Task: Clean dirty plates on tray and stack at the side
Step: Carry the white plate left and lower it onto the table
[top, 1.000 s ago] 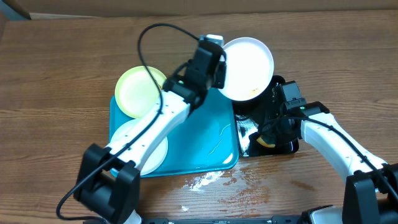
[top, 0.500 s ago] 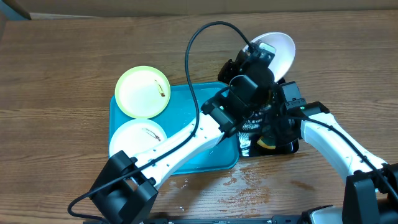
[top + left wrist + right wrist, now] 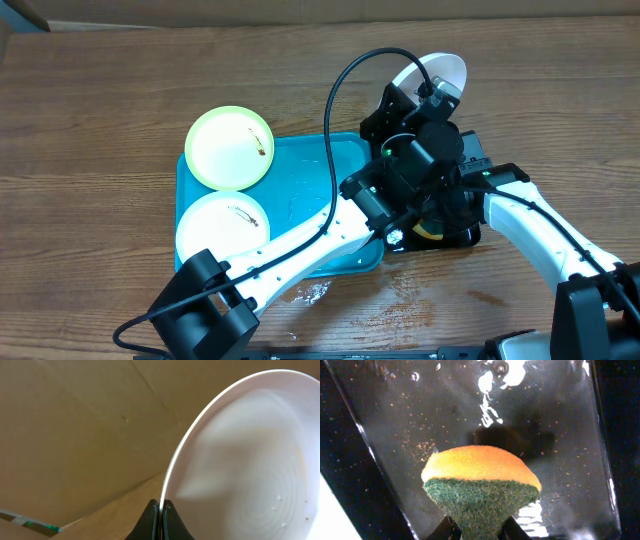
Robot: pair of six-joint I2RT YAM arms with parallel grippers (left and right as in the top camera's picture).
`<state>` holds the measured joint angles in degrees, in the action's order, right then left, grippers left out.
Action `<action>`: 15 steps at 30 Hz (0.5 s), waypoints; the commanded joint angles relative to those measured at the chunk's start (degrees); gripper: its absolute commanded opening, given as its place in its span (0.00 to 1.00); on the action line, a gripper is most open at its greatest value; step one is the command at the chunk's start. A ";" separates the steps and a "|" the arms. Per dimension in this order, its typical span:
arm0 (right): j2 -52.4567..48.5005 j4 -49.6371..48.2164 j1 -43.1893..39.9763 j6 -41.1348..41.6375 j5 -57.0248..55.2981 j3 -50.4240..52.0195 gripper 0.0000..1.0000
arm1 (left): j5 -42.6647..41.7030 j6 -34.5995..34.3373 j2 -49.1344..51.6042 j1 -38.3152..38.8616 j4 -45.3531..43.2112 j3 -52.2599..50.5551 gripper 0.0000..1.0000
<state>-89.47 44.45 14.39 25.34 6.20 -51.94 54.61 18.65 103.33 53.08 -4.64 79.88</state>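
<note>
My left jaws pinch the rim of the white plate (image 3: 250, 460), holding it on edge above the black tray (image 3: 395, 420) beside the turquoise tray (image 3: 300, 190), so I should let it drain, then set it down while my right jaws, clamped on the sponge (image 3: 480, 480), stay low.

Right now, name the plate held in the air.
The white plate pinched by the left claw; the yellow-green plate and the other white plate lie flat.

Bright, even light; glare on black tray (image 3: 560, 420).
</note>
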 commanded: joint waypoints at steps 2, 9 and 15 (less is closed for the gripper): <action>-0.02 -0.42 0.00 0.22 0.37 0.31 0.18 | 0.57 -1.27 0.17 -1.49 0.04 1.27 0.04; -0.02 -0.98 0.00 0.24 0.72 0.15 0.16 | -2.25 -7.56 -0.33 -5.62 4.15 1.29 0.04; -0.02 -3.76 0.00 -0.31 1.46 0.07 0.18 | -24.04 -22.60 -3.65 -12.92 20.11 2.16 0.04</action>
<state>-89.47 41.91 14.39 25.41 6.96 -51.94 47.05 9.04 103.31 44.95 8.93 80.16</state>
